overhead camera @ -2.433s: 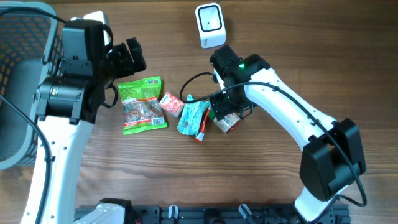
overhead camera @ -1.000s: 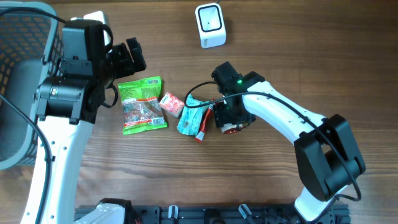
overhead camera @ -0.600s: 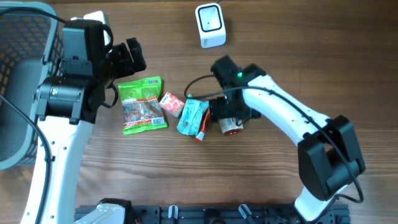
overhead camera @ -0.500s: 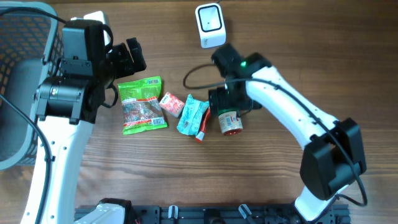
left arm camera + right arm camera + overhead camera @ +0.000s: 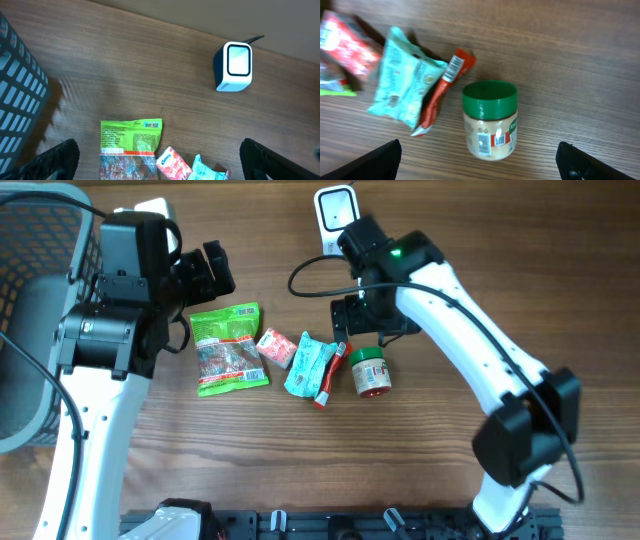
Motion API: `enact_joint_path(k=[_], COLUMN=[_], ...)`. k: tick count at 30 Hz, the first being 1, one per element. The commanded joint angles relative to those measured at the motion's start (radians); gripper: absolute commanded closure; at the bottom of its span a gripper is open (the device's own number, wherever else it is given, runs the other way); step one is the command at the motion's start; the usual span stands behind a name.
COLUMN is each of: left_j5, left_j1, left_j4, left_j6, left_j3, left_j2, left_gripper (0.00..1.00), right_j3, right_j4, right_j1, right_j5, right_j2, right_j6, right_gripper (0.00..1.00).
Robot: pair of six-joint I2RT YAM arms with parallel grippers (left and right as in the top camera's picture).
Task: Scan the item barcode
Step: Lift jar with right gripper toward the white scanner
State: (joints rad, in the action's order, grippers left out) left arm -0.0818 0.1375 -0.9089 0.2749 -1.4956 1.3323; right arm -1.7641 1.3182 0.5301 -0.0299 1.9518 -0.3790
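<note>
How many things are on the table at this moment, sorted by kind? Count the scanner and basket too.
Soft packets: 4 (green snack bag, red-pink packet, teal tissue pack, red stick sachet)
Jars: 1 (green-lidded jar)
Scanners: 1 (white barcode scanner)
Baskets: 1 (grey mesh basket)
Total: 7

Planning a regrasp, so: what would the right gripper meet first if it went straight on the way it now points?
Most likely the jar: the open right gripper points down at it, and the jar sits mid-frame in the wrist view. The gap between them is unclear.
</note>
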Motion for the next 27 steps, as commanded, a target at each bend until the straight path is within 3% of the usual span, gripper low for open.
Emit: enact_joint_path(k=[1,15,27], left_j5=[-0.009,-0.009,-0.009], left_j1=[0.002,0.002,0.002], left_j4=[0.002,0.002,0.002], left_j6=[-0.013,-0.013,-0.013], left_j3=[-0.005,-0.005,-0.005], left_j2=[-0.001,-0.001,-0.001], left_gripper=[0.0,0.0,0.0], right_j3=[-0.008,0.059,0.151], right_j4=[0.003,-0.063,-0.167], right_j1=[0.002,0.01,0.01], right_j5=[-0.006,0.02,0.06], right_j2=[0.082,0.203,0.203], right_j6=[0.014,0.039,0.039], right_gripper=[0.0,0.07,0.22])
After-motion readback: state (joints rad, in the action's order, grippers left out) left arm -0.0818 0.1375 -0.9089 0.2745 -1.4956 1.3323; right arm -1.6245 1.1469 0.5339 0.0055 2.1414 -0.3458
